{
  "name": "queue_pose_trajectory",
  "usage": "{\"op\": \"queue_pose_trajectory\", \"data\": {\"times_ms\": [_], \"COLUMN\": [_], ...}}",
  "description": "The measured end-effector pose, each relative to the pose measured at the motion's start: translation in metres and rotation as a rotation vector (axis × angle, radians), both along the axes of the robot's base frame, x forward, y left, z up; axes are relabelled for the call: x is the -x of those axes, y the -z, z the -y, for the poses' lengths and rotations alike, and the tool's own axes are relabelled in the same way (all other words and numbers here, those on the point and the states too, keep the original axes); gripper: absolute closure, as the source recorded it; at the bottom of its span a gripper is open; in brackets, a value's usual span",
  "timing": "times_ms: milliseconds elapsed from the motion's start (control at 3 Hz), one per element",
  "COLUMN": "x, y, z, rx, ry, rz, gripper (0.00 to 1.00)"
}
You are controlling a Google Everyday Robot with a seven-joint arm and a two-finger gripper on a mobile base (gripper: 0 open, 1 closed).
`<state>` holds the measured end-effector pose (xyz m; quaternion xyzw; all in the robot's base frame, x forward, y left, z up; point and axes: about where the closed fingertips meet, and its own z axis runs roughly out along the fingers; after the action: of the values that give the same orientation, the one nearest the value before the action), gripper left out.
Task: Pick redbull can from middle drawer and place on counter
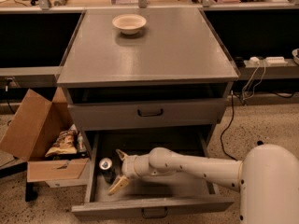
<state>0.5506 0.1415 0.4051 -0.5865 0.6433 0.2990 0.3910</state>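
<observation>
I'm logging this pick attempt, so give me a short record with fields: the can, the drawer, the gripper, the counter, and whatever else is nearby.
redbull can: upright, at the left side of the middle drawer
middle drawer: pulled open
gripper: inside the drawer, just right of the can, fingers open, not holding it
counter: no can on it
cream bowl: on the counter near its back edge
upper drawer: shut
cardboard box: open, on the floor left of the cabinet
</observation>
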Motion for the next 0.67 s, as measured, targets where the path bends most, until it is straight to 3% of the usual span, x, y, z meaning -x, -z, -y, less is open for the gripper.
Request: {"op": "queue_pose_trajectory", "data": {"times_ms": [333, 667], "x": [-0.0020, -0.0044], "y": [0.0037, 0.0049], "z": [-0.0053, -0.0113], "rx": [-0.027, -0.041], "ry": [0.008, 0.009], "rz": [0.000, 0.005], "gripper": [0.18, 0.49]}}
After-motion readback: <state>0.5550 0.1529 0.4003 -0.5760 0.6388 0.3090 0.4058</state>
